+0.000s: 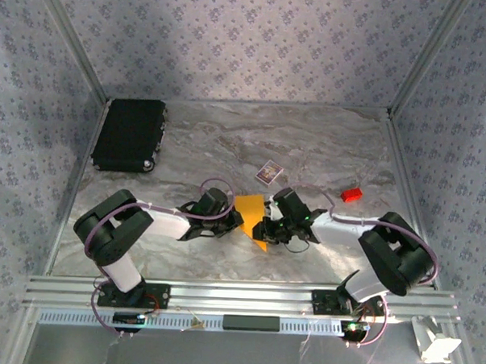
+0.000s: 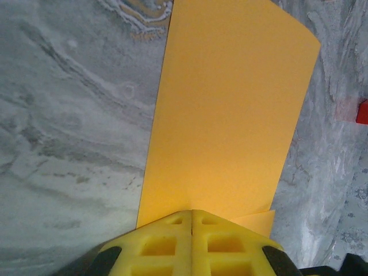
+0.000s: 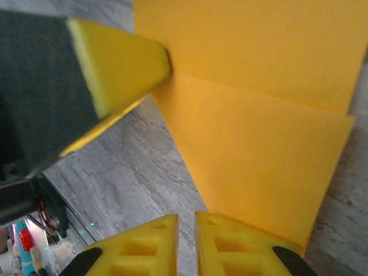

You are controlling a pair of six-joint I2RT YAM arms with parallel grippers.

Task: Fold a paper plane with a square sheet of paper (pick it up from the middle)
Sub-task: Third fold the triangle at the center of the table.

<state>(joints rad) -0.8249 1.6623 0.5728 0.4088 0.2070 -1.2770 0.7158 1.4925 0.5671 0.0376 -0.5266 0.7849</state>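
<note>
We see the sheet of paper (image 1: 252, 211) mid-tabletop (image 1: 325, 145) between the grippers. Its long axis runs far-to-near, with a corner pointing at the bases. A card (image 1: 267, 173) lies beyond. Left wrist: left gripper (image 2: 191, 221) jaws clamped on the paper's end. Right wrist adds a layered step edge; right gripper (image 3: 186, 221) jaws barely apart, paper edge at one finger.

Floral-patterned walls (image 1: 249, 37) around a grey marbled tabletop (image 1: 309, 145).
</note>
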